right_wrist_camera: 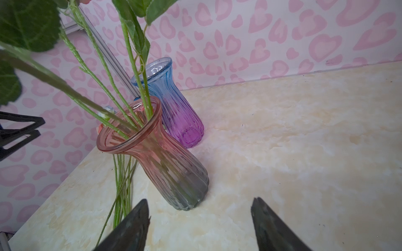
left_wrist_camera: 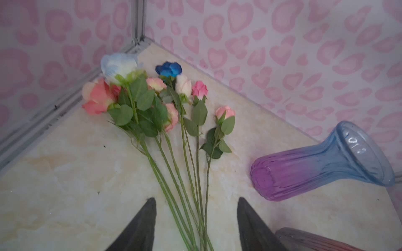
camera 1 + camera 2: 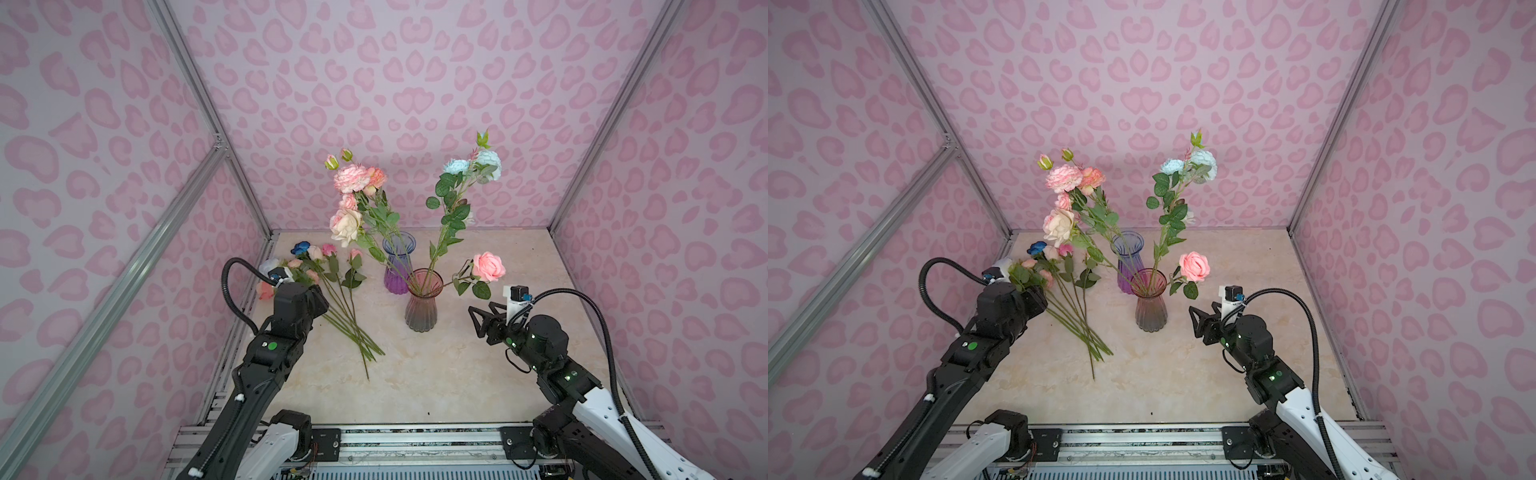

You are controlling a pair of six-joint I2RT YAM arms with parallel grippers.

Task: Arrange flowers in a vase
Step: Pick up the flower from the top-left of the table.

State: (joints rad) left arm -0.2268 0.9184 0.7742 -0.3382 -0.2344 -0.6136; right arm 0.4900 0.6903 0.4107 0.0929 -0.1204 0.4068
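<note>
Nearest us in the left wrist view, the left hand (image 2: 195, 198) has its two dark fingertips set apart, astride the lower ends of the loose green-stemmed artificial flowers (image 2: 169, 121) lying flat on the cream marbled bench (image 2: 65, 184). It grips nothing. We judge the step to be picking one stem from this pile. The stems crowd and cross just where the hand stands, so closing there could catch several. We would do better to shift toward the blooms, where the stems fan apart. There we would settle on an outer stem, such as the one with the small pink bud (image 2: 225, 113), and lift slowly so that its leaves slip free.

The right hand (image 1: 200, 200) is likewise wide open and empty, near the pink-to-grey ribbed glass vase (image 1: 152, 152) but not touching it. We think it is well placed to steady that vase.

The pile, on the bench's left side, shows a dark blue bloom (image 2: 168, 69), a pale blue-white bloom (image 2: 118, 65), a large coral rose (image 2: 97, 97), and cream and pink buds. In the vase stand a pink-and-cream peony spray (image 3: 351, 178) leaning left, a pale blue spray (image 3: 488, 164) and a coral-pink rose (image 3: 488, 266) drooping right. Just behind, the blue-to-purple ribbed glass vase (image 3: 395, 284) looks empty.
</note>
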